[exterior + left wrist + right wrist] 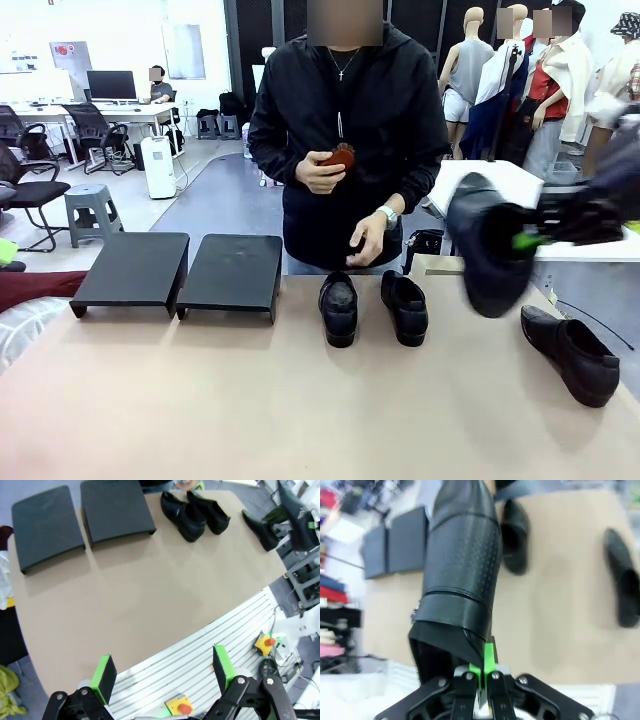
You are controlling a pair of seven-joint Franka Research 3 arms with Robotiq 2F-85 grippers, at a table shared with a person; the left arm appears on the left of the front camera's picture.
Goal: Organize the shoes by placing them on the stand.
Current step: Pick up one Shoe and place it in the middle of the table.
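Observation:
A black glossy shoe [487, 255] hangs in the air over the table's right side, toe up, with my right gripper [522, 240] shut on its heel rim. The right wrist view looks along that shoe [462, 570] from my right gripper [487, 666], whose green pads pinch the rim. Two shoes [339, 308] [405, 307] stand side by side at the far middle, in front of the person. Another shoe [570, 352] lies at the right. The stand's two black platforms [132, 270] [232, 273] sit at the far left with nothing on them. My left gripper [162, 672] is open, high above the table's near edge.
The person at the far side holds a brown brush [340, 157] in one hand. Below my left gripper lie a white slatted surface [200, 650] and red stop buttons [182, 707]. A white table [500, 180] stands behind at the right. Bare tabletop [250, 400] spreads across the near side.

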